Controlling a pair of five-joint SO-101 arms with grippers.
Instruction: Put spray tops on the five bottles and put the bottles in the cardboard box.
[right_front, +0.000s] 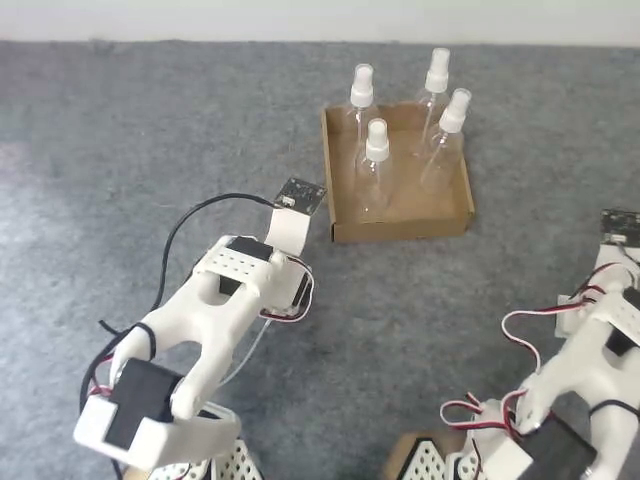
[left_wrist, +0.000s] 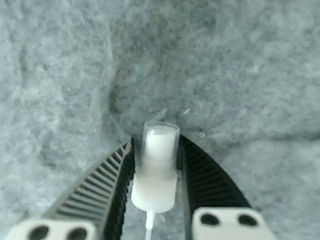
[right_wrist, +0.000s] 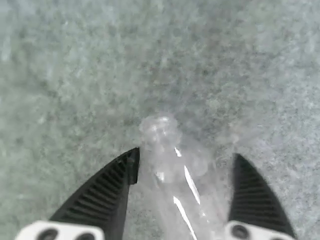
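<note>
**A:** How many bottles do you count?

**B:** Five. Four capped bottles (right_front: 376, 170) stand upright in the cardboard box (right_front: 400, 228), each one clear with a white sprayer. The fifth is a bare bottle (right_wrist: 167, 160), clear, with its open neck pointing away from the wrist. It sits between the fingers of the right end effector (right_wrist: 185, 156).

**A:** Is it gripped?

**B:** No. The ribbed black pads stand open on either side of the clear body.

**A:** And the spray tops?

**B:** One loose spray top (left_wrist: 159, 165), with a white collar, a clear cap and a thin tube below. The left end effector (left_wrist: 156, 145) is open around it, with a ribbed pad on each side.

**A:** What else is around?

**B:** The box is shallow, brown and open-topped, toward the far side of the surface (right_front: 120, 130), which is a fuzzy grey felt. One white arm (right_front: 230, 300), trailing black and red cables (right_front: 180, 235), ends just beside the box's near corner. Another (right_front: 590, 370) stands near the edge, well apart from the box.
</note>
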